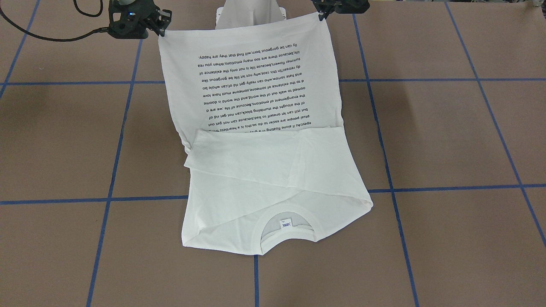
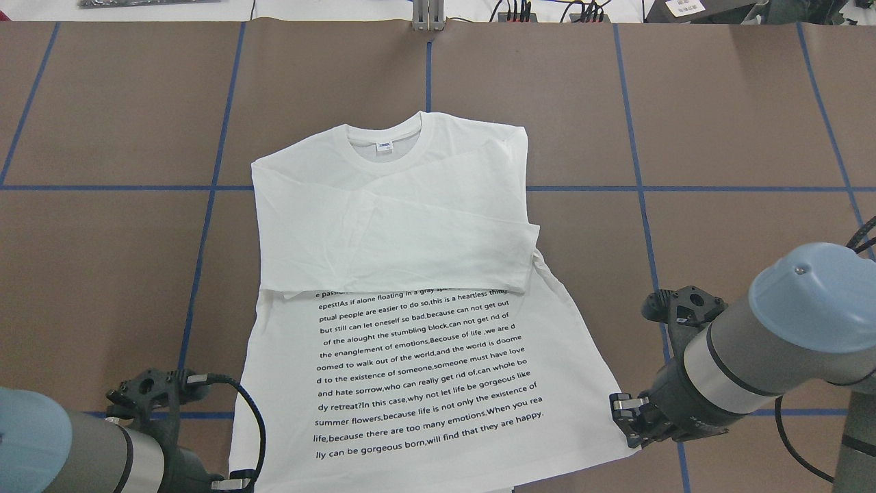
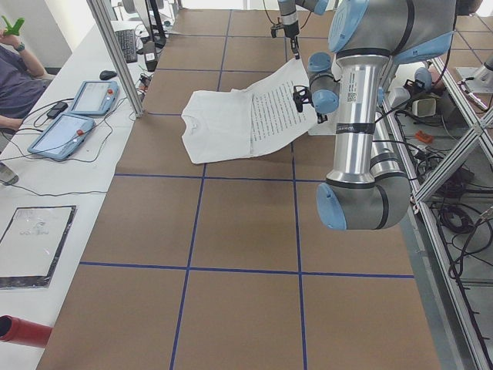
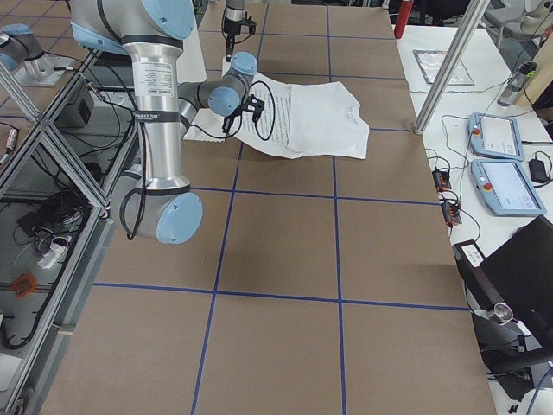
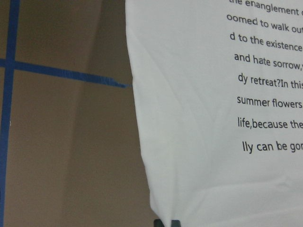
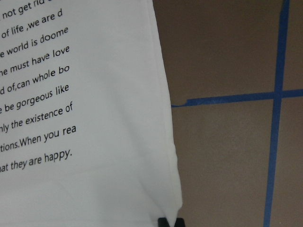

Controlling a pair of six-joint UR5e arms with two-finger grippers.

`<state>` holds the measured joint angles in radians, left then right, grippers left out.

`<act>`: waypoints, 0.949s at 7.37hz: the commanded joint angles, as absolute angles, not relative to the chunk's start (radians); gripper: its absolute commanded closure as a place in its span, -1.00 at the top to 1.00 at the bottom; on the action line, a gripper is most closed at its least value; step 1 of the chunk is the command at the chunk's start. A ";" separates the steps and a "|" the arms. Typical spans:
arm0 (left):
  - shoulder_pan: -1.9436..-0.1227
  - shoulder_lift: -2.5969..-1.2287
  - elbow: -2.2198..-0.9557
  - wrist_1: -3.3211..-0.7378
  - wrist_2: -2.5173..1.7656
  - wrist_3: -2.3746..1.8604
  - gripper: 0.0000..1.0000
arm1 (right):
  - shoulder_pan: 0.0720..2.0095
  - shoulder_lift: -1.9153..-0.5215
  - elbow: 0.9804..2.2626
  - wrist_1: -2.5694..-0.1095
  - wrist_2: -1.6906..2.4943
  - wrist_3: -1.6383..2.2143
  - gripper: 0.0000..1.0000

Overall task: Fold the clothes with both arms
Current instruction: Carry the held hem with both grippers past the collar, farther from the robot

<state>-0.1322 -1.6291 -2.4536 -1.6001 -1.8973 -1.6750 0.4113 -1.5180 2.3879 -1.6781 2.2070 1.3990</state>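
Over on the left, the left arm [image 2: 82, 445] comes in low, wrist aimed nearly straight down, and the left gripper [image 2: 233, 483] is pinched tight on the near-left corner of the T-shirt [image 2: 410, 239]. Its wrist view shows the two fingertips [image 5: 168, 222] nipping that corner, the shirt's side edge running up and away from them. Outboard of this gripper, brown table [image 2: 102, 274] crossed by blue tape lines [image 2: 102, 187] stretches off to the side. Between the two grippers the hem [image 1: 239, 26] is stretched wide and lifted off the surface, and the cloth slopes down and away from them. Just ahead of the grippers sits the text block [image 2: 424, 370]. Farther ahead the sleeves [image 2: 410, 233] lie folded across the chest, their lower edge covering the top line of print. Farthest from the grippers, the collar [image 2: 387, 137] and neck tag [image 2: 385, 144] lie flat on the table. Now the right side: the right arm [image 2: 753, 342] slants in from the outer side, forearm dropping toward the cloth. The right gripper [image 2: 626, 418] is clamped on the near-right hem corner, its fingertips [image 6: 168, 221] biting at the tip of the shirt's edge. Outboard of it, more brown table and crossing tape.
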 commanded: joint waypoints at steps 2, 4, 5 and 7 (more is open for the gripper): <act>-0.199 -1.634 -2.468 -1.556 -1.914 -1.661 -1.00 | 0.493 -1.444 2.355 -1.678 2.229 1.387 -1.00; -0.331 -1.675 -2.459 -1.534 -1.916 -1.623 -1.00 | 0.607 -1.324 2.262 -1.678 2.232 1.350 -1.00; -0.415 -1.730 -2.439 -1.475 -1.920 -1.535 -1.00 | 0.682 -1.303 2.219 -1.678 2.241 1.274 -1.00; -0.582 -1.944 -2.300 -1.309 -1.985 -1.415 -1.00 | 0.826 -1.290 2.146 -1.677 2.327 1.154 -1.00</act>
<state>-0.4800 -1.8172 -2.3893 -1.4005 -1.9562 -1.4845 0.7349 -1.3051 2.1973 -1.6785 2.2738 1.2159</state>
